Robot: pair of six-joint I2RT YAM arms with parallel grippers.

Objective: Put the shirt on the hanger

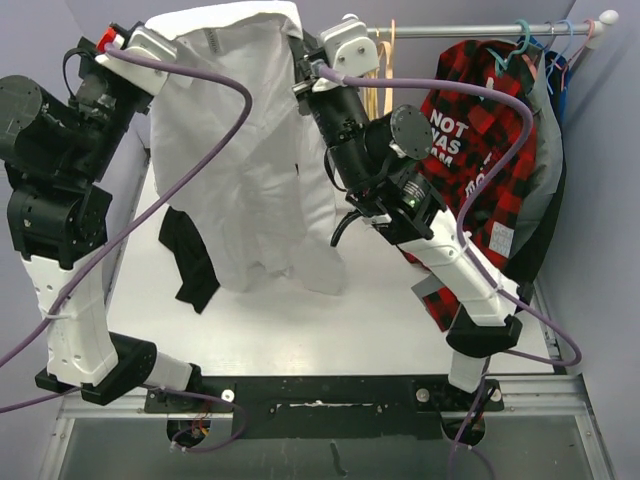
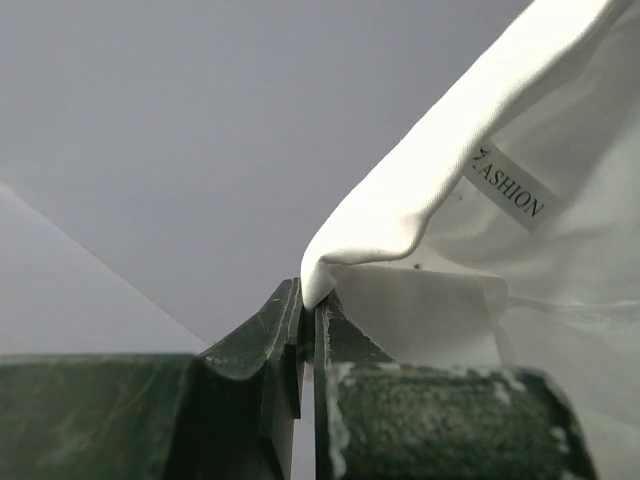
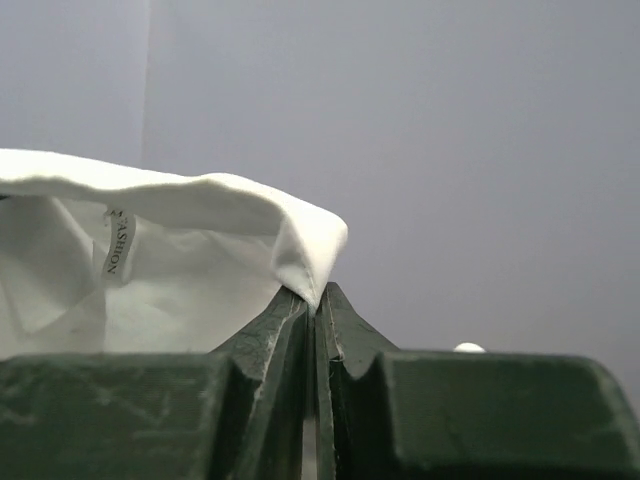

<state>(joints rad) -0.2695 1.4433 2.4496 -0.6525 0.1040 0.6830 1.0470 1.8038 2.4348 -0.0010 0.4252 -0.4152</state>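
The white shirt [image 1: 250, 150] hangs spread in the air between my two grippers, its hem just above the table. My left gripper [image 1: 163, 42] is shut on the shirt's top left edge. In the left wrist view the gripper [image 2: 310, 298] pinches a fold of the shirt [image 2: 440, 200] beside its neck label [image 2: 512, 190]. My right gripper [image 1: 300, 50] is shut on the top right edge. In the right wrist view the gripper [image 3: 317, 298] pinches a corner of the shirt [image 3: 200, 280]. The pale tan hanger [image 1: 387, 75] hangs on the rail just right of my right wrist.
A metal rail [image 1: 470, 30] runs along the back right. A red-and-black plaid shirt [image 1: 480, 150] hangs on it from a teal hanger [image 1: 520, 45], with grey cloth behind. A black garment [image 1: 190, 255] lies on the white table [image 1: 300, 330] under the shirt's left side.
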